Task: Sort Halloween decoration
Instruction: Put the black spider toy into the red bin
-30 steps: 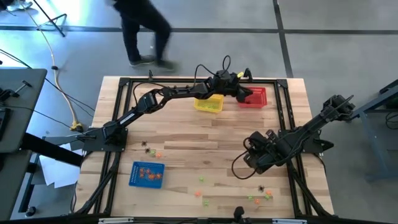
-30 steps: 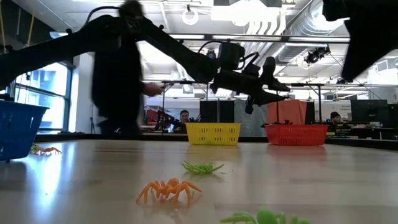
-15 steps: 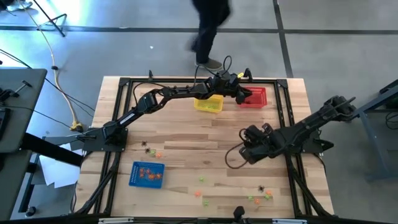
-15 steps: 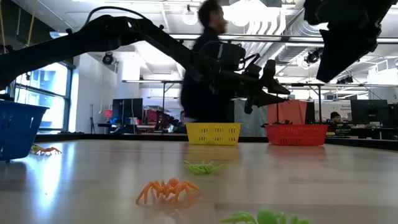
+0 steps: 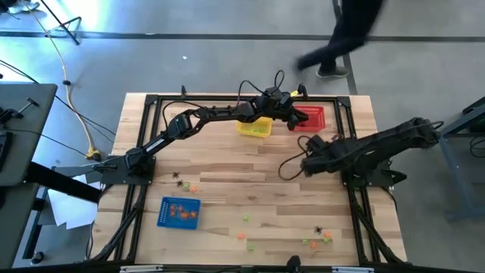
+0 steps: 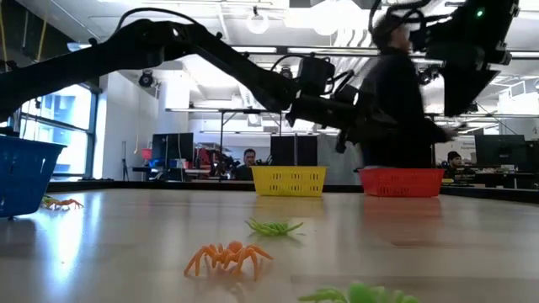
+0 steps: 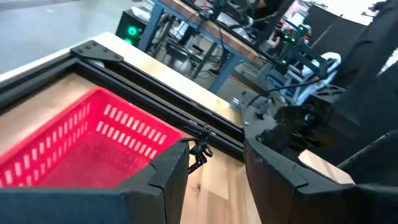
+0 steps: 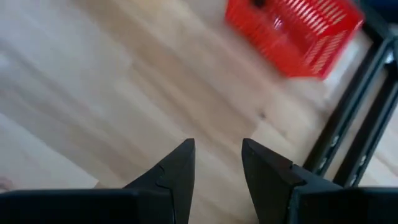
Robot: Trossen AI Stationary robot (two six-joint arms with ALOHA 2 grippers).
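My left gripper (image 5: 294,120) is stretched to the top centre of the high view, hovering at the near edge of the red basket (image 5: 311,118). Its fingers (image 7: 163,177) stand apart with a small black spider between them, at the left fingertip. Past them I see bare wood just beside the red basket's (image 7: 87,143) corner, against the black table frame (image 7: 149,81).

My right gripper (image 5: 309,161) hangs at centre right of the high view, below the red basket and well apart from it. Its jaws are released too, bare wood showing between the fingers (image 8: 171,177), the red basket (image 8: 292,31) ahead.

The yellow basket (image 5: 255,127) sits left of the red one, half under my left arm. The blue basket (image 5: 179,212) at lower left holds orange trinkets.

Loose decorations: a black and an orange piece (image 5: 184,184) at left centre, green and orange bits (image 5: 242,227) at bottom centre, a mixed cluster (image 5: 320,236) at lower right. Up close in the low view, an orange spider (image 6: 227,257) and a green spider (image 6: 274,226).

A person (image 5: 345,34) walks past at the top right.
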